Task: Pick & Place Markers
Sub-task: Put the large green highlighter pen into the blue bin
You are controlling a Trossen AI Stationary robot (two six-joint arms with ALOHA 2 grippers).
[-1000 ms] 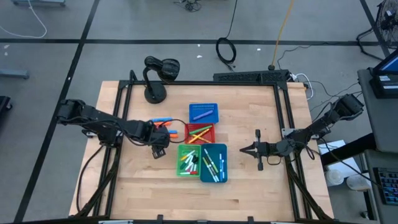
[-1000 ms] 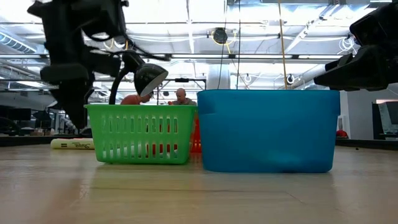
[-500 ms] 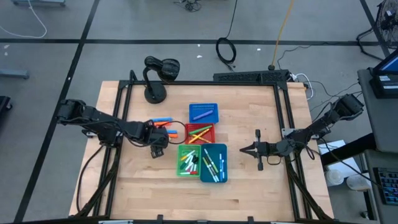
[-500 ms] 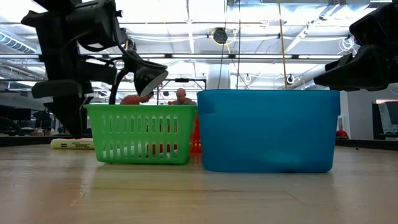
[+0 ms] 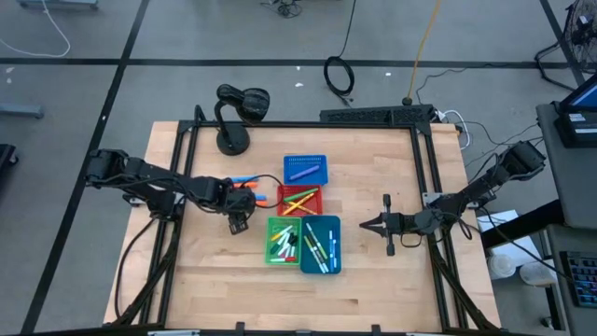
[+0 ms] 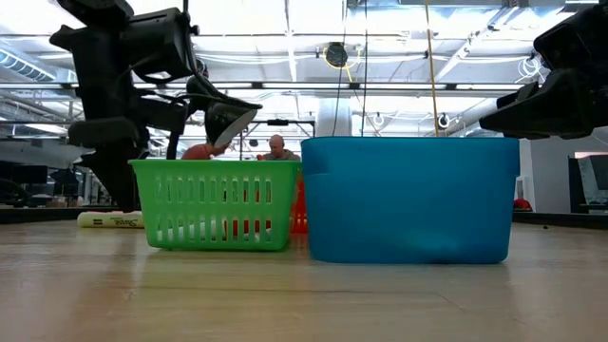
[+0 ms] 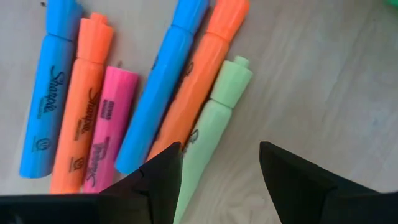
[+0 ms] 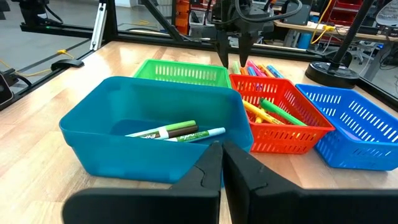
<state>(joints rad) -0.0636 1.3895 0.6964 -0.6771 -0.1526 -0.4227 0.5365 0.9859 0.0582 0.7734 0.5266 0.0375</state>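
High view gives you a pale wooden table (image 5: 373, 168) in a dark frame, standing on a grey floor marked with dark lines, with a black desk lamp (image 5: 233, 112) at its far edge. Looking level across the boards, you see a bright hall with ceiling lights and a person behind the bins.

Four bins sit clustered mid-table: a blue bin (image 5: 305, 169), a red bin (image 5: 299, 200), a green bin (image 5: 283, 241) and a teal bin (image 5: 321, 245), all four holding markers.

Your left gripper (image 5: 240, 216) hangs over a loose row of highlighters (image 5: 244, 188) lying flat on the wood just left of the red bin. Its fingers (image 7: 155, 177) stand apart with nothing between them, and the pale green highlighter (image 7: 210, 130) lies straight under the gap. Beside it lie two orange ones, two blue ones and a pink one (image 7: 109, 127), side by side.

You can read "Sharpie" on a blue barrel (image 7: 48, 99) and on the neighbouring orange barrel (image 7: 84, 118). The pink one carries print too small to make out.

Your right gripper (image 5: 370, 224) waits to the right of the teal bin, fingers pressed together and holding nothing.
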